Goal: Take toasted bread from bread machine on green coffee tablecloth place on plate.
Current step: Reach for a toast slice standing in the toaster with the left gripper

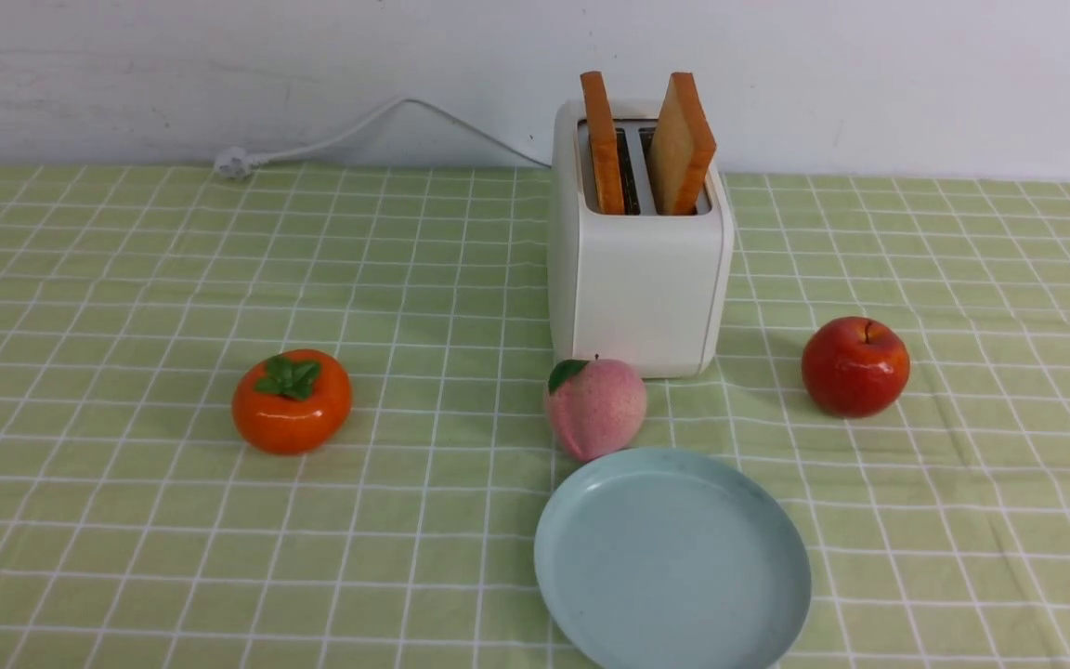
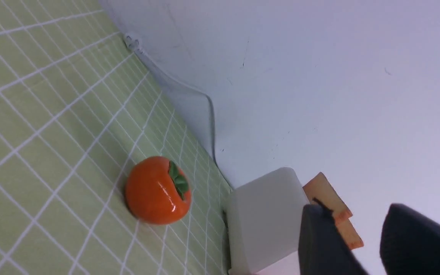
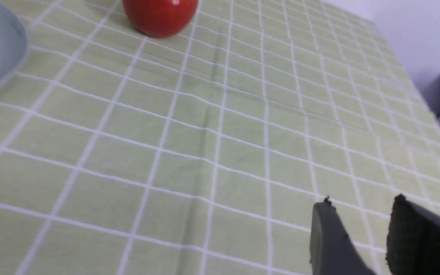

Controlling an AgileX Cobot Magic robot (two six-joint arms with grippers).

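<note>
The white bread machine [image 1: 639, 269] stands at the back middle of the green checked tablecloth [image 1: 126, 307]. Two toasted bread slices stick up from its slots, the left one [image 1: 601, 139] upright, the right one [image 1: 682, 141] leaning. The pale blue plate [image 1: 672, 560] lies empty at the front, before the toaster. Neither gripper shows in the front view. In the left wrist view my left gripper [image 2: 353, 214] is open and empty, far from the toaster [image 2: 264, 217] and toast [image 2: 329, 194]. In the right wrist view my right gripper [image 3: 361, 208] is open and empty above bare cloth.
An orange persimmon [image 1: 292, 401] sits left of centre. A pink peach [image 1: 594, 407] sits between toaster and plate, touching the plate's far rim. A red apple [image 1: 855, 365] sits right of the toaster. The toaster's white cord [image 1: 349, 135] runs along the back wall.
</note>
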